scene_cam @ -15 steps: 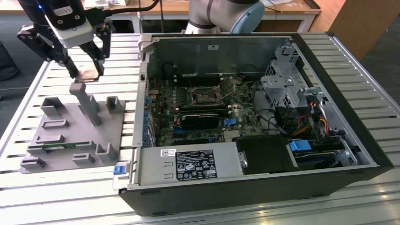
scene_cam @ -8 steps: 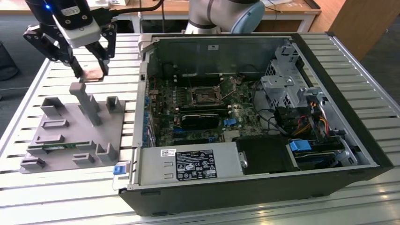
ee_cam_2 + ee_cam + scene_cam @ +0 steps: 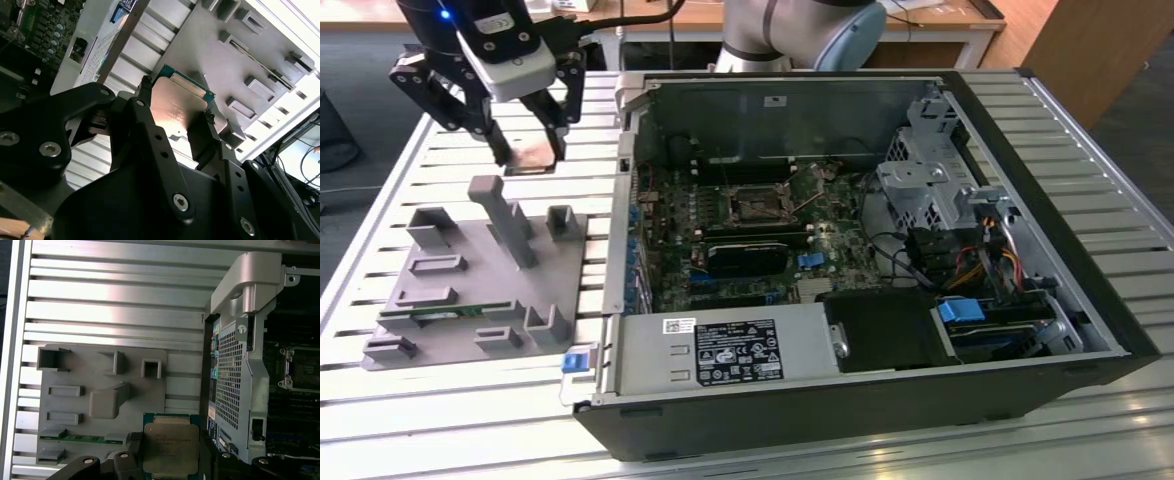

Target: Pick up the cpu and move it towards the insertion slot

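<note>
- One cpu [image 3: 180, 107], flat, silvery top, green rim.
- One pincer [image 3: 175, 120] grasps it by two edges, above the grey fixture [image 3: 480, 275].
- One insertion slot [image 3: 757, 203] inside the case.

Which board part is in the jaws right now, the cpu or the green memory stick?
The cpu: the square silvery chip clamped in the gripper. The long green memory stick lies in the grey holder.

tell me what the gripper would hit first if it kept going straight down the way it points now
Probably the ribbed aluminium table. The gripper points downward, its jaws shut on the square silvery cpu, beyond the grey plastic holder tray and outside the black computer case. Depth is unclear, so the tray's edge could come first.
</note>
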You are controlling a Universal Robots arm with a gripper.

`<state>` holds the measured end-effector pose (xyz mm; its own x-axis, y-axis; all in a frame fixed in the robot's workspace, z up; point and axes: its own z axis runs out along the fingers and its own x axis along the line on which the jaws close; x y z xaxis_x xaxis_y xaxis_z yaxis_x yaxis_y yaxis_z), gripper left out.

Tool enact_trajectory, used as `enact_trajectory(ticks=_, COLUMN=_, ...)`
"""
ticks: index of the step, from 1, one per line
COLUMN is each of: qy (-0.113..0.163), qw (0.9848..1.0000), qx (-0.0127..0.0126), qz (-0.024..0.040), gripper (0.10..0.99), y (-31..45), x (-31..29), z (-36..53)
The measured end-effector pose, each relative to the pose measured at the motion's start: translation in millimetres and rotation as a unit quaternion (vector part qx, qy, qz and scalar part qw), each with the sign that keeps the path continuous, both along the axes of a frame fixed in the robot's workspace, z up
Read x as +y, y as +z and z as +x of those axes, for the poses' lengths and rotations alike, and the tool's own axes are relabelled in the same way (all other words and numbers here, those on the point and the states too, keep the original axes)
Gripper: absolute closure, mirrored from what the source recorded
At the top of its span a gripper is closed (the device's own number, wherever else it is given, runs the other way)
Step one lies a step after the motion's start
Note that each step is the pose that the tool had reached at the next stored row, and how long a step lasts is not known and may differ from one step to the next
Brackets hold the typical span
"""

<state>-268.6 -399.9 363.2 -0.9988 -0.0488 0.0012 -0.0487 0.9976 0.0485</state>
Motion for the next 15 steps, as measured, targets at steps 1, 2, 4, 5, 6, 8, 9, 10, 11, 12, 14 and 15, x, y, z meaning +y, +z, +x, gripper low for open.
enact_trajectory(ticks=1, qy=0.000, qw=1.0000, qx=0.0000, qz=0.0000, gripper=0.549, y=0.0, x=0.0, z=1.7)
enact_trajectory(ticks=2, qy=0.000, qw=1.0000, qx=0.0000, qz=0.0000, gripper=0.549, y=0.0, x=0.0, z=3.3)
enact_trajectory(ticks=4, qy=0.000, qw=1.0000, qx=0.0000, qz=0.0000, gripper=0.549, y=0.0, x=0.0, z=7.1)
enact_trajectory(ticks=5, qy=0.000, qw=1.0000, qx=0.0000, qz=0.0000, gripper=0.549, y=0.0, x=0.0, z=8.9)
enact_trajectory(ticks=6, qy=0.000, qw=1.0000, qx=0.0000, qz=0.0000, gripper=0.549, y=0.0, x=0.0, z=10.8)
enact_trajectory(ticks=8, qy=0.000, qw=1.0000, qx=0.0000, qz=0.0000, gripper=0.549, y=0.0, x=0.0, z=14.6)
enact_trajectory(ticks=9, qy=0.000, qw=1.0000, qx=0.0000, qz=0.0000, gripper=0.549, y=0.0, x=0.0, z=16.6)
enact_trajectory(ticks=10, qy=0.000, qw=1.0000, qx=0.0000, qz=0.0000, gripper=0.549, y=0.0, x=0.0, z=18.6)
enact_trajectory(ticks=11, qy=0.000, qw=1.0000, qx=0.0000, qz=0.0000, gripper=0.549, y=0.0, x=0.0, z=20.8)
enact_trajectory(ticks=12, qy=0.000, qw=1.0000, qx=0.0000, qz=0.0000, gripper=0.549, y=0.0, x=0.0, z=22.8)
enact_trajectory(ticks=14, qy=0.000, qw=1.0000, qx=0.0000, qz=0.0000, gripper=0.549, y=0.0, x=0.0, z=26.6)
enact_trajectory(ticks=15, qy=0.000, qw=1.0000, qx=0.0000, qz=0.0000, gripper=0.549, y=0.0, x=0.0, z=28.5)
